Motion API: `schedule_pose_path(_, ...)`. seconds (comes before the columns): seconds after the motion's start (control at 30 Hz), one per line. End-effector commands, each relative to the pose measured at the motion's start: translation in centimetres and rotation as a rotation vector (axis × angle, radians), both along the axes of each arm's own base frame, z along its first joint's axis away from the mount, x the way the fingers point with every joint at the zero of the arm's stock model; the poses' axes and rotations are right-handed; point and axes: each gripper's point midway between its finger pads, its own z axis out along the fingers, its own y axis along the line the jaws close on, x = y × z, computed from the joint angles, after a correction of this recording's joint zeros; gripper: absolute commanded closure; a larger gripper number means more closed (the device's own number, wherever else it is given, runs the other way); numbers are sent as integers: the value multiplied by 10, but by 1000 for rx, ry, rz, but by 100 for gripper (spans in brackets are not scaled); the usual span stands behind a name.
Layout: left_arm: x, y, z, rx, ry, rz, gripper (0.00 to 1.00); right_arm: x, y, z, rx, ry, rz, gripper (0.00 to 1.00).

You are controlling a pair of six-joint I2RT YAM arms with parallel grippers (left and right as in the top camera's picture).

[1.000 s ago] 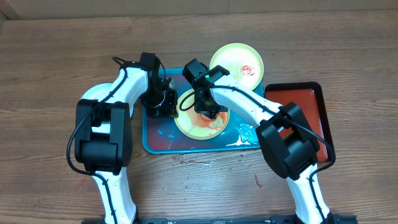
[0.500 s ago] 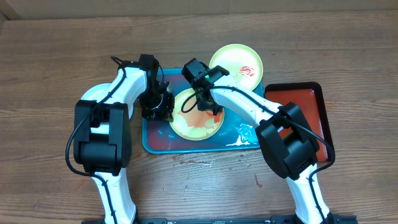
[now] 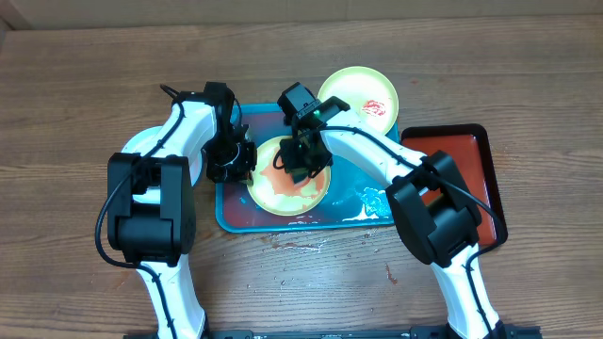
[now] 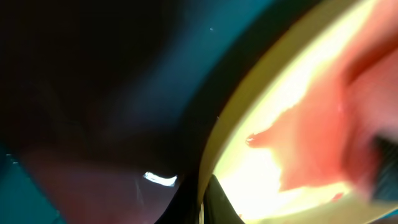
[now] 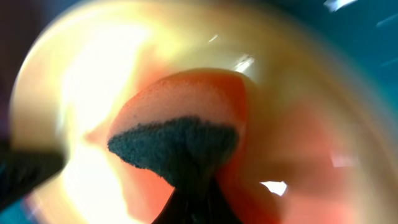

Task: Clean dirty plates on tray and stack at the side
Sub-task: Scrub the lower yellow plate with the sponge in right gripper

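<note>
1. Table (image 3: 75, 94): wood, brown; the tray is carried near its centre.
2. Tray (image 3: 349, 188): lg. rect., teal-blue, rounded corners; interior wet, w/ pale foam toward its R near corner. Used as ref. for all entries below.
3. Red-and-black tray (image 3: 466, 155): smaller, set just beside the tray's R edge; partly covered by the R arm.
4. Plate (image 3: 283, 196): round, yellow-green rim, pale centre, smeared w/ red sauce. Lies inside the tray, L-of-centre, its L rim close to the tray's L edge.
5. Far plate (image 3: 360, 94): yellow-green rim, red smear R of centre. Placed at the tray's far R corner, overlapping the rim there.
6. Left gripper (image 3: 236, 165): lowered inside the tray's L side, at the plate's L rim; jaws are closed on that rim, which is seen edge-on betw. the fingertips in the L wrist view.
7. Right gripper (image 3: 300, 169): positioned over the tray's middle, above the plate; jaws are clamped on the sponge.
8. Sponge (image 5: 186, 118): orange body, dark scouring face; pressed onto the plate's sauce-stained centre.
9. Spatter (image 3: 292, 245): small wet marks on the table, just off the tray's near edge.
</note>
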Motion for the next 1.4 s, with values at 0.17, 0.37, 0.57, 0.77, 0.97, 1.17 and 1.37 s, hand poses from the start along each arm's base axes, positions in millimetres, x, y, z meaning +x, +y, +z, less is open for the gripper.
schedule_pose_path(0.17,3,16,-10,71,-11,12,96,-42,-17,-4,-104,165,128,96)
schedule_pose_path(0.37,3,16,-10,71,-12,12,96,-8,-67,12,-389,21,41,96)
schedule_pose_path(0.57,3,16,-10,71,-13,11,96,34,-74,25,-468,-172,-91,96)
schedule_pose_path(0.77,4,16,-10,71,-14,11,96,44,-34,9,-284,-182,-121,96)
schedule_pose_path(0.97,4,16,-10,71,-15,11,96,13,4,-23,-90,12,-10,96)
schedule_pose_path(1.17,4,16,-10,71,-15,12,96,-28,42,-9,187,191,177,96)
schedule_pose_path(1.37,5,16,-10,71,-18,12,96,-50,25,0,201,300,234,96)
